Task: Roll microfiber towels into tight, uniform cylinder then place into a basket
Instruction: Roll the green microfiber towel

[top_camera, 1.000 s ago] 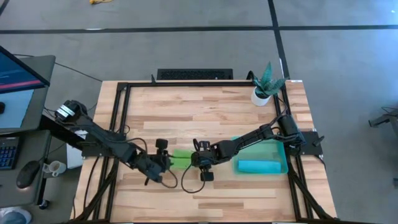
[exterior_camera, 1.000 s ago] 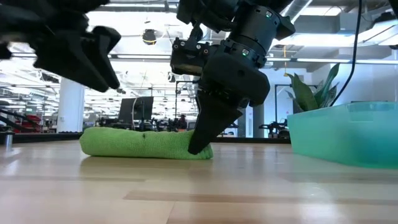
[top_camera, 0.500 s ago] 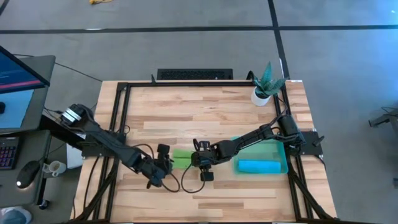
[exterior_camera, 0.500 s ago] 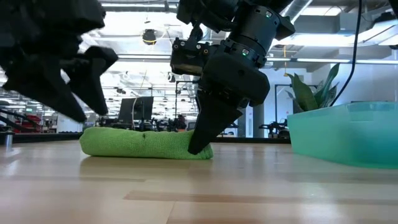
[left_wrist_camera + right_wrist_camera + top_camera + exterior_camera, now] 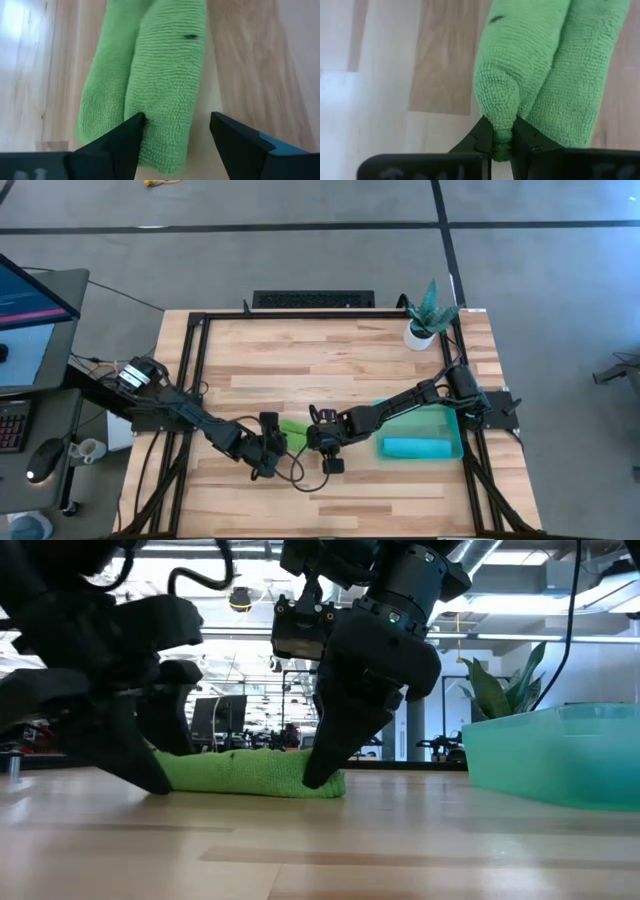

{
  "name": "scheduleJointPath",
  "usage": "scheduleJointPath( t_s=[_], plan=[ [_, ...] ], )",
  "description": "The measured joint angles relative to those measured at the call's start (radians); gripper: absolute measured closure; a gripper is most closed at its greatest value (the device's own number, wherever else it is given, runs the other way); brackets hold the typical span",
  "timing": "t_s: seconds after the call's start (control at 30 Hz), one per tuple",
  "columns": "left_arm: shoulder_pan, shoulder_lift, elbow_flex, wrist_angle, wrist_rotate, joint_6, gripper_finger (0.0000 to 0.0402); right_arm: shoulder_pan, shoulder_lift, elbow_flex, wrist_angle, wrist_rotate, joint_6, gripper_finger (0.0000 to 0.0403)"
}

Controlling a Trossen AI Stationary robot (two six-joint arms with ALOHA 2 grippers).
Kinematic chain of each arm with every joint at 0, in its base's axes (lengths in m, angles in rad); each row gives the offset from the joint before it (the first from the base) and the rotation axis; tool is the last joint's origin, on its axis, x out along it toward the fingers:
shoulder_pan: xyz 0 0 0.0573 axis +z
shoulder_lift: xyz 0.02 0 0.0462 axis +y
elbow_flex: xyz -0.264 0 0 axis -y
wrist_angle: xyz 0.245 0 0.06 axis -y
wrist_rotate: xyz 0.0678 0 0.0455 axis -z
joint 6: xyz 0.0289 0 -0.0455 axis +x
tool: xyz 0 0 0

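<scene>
Progress looks about halfway: 1 blue towel [image 5: 418, 447] already lies rolled in the basket [image 5: 452, 420] at the lower right of the high view. The green towel [image 5: 245, 772] sits folded over, not yet rolled, on the tabletop [image 5: 330, 370] at lower centre. Your right gripper [image 5: 503, 144] is pinched onto 1 end of it; your left gripper [image 5: 176, 136] has its fingers spread apart, straddling the other end. You still need to roll this towel and carry it to the basket.
</scene>
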Motion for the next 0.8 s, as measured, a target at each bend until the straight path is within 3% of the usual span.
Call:
scheduleJointPath(
  t_s=[0.17, 0.33, 0.43, 0.63, 0.8],
  plan=[
    [0.014, 0.004, 0.0, -0.004, 0.013, -0.032, 0.0216, -0.001, 0.0, 0.001, -0.004, -0.022, -0.001, 0.0356],
    [0.019, 0.001, -0.003, -0.013, 0.045, -0.035, 0.0321, 0.005, -0.001, 0.001, -0.003, -0.066, 0.0, 0.0356],
    [0.023, -0.024, -0.004, -0.014, 0.124, -0.097, 0.038, 0.009, -0.001, 0.002, 0.003, -0.113, 0.017, 0.0356],
    [0.038, -0.133, -0.008, 0.0, 0.473, -0.306, 0.036, 0.019, 0.003, 0.004, 0.049, -0.265, 0.074, 0.0356],
    [0.035, -0.181, -0.012, -0.04, 0.634, -0.525, 0.0353, 0.02, 0.005, -0.006, 0.048, -0.508, 0.163, 0.0356]
  ],
)
